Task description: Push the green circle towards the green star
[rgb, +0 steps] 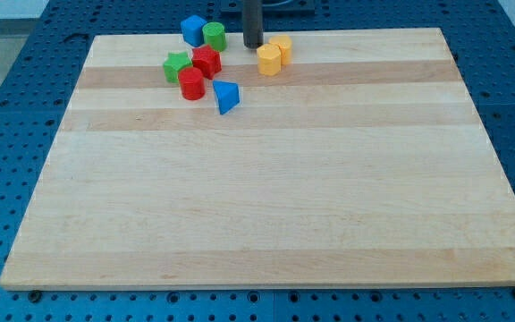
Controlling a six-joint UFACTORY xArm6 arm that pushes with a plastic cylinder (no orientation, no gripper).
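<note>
The green circle (215,36) is a short green cylinder at the view's top, touching a blue cube (193,29) on its left. The green star (176,66) lies lower and to the left, against a red block (206,62). My tip (252,46) stands on the board just right of the green circle, between it and the yellow blocks, touching neither.
Two yellow blocks (274,55) sit together right of my tip. A red cylinder (191,84) lies below the green star. A blue triangular block (226,96) lies to its right. The wooden board (266,206) rests on a blue pegboard.
</note>
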